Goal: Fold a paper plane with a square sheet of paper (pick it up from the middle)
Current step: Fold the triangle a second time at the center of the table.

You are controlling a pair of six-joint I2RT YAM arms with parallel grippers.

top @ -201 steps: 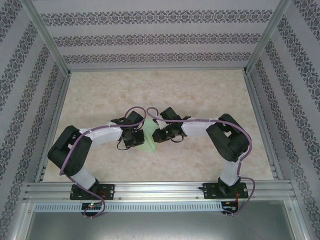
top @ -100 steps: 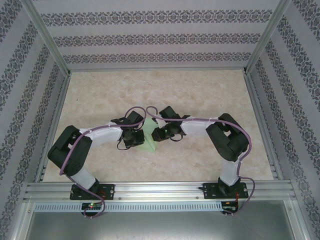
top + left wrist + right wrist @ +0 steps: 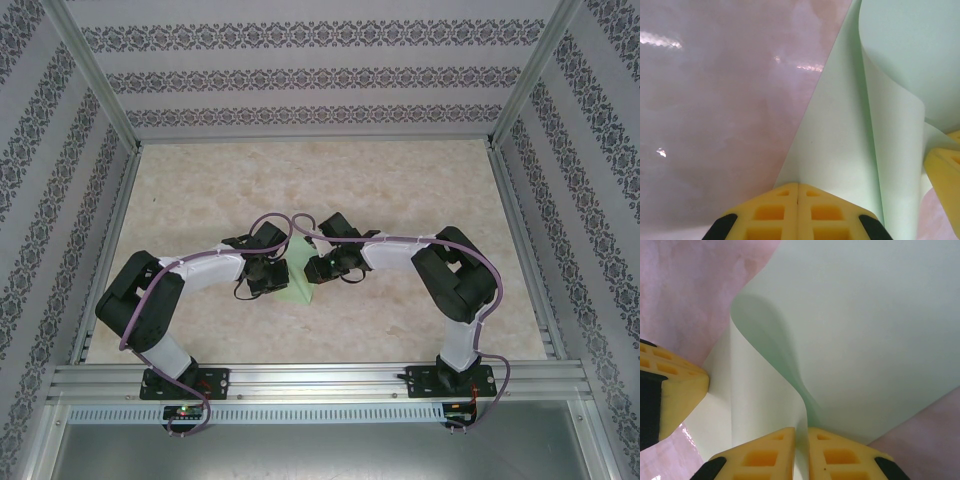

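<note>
Left claw [image 3: 797, 192]: yellow fingertips shut flat against each other, sitting at the near edge of the square sheet of paper [image 3: 840, 140]. Can't tell whether a layer is caught between them or they just press it down. From those tips the sheet fans out toward 1 o'clock, its left edge a straight diagonal across the counter [image 3: 715, 100].

Right claw [image 3: 801, 435]: slightly open around the sheet. A lifted flap runs in between its two fingers and curls over toward 11 o'clock in its own camera. The rest of the sheet spreads flat toward 1 o'clock.

From above, both claws meet nose to nose mid-counter with the sheet between them: left claw at its 9 o'clock, right claw at its 3 o'clock, both at the paper. The green that shows is a small wedge, long axis roughly 12–6, wider at the 6 end.

My read: mid-fold, no dart shape yet. The next move turns on that flap. The right arm has it between its fingers, not yet gripped, so you'd likely carry it toward 9 o'clock over the line the left claw anchors. Risk: the flap is bowed, not creased. If the left anchor slips, the whole sheet drags along.

Beyond the claws, toward 12 o'clock, the counter runs to the patterned back wall [image 3: 320, 75].
</note>
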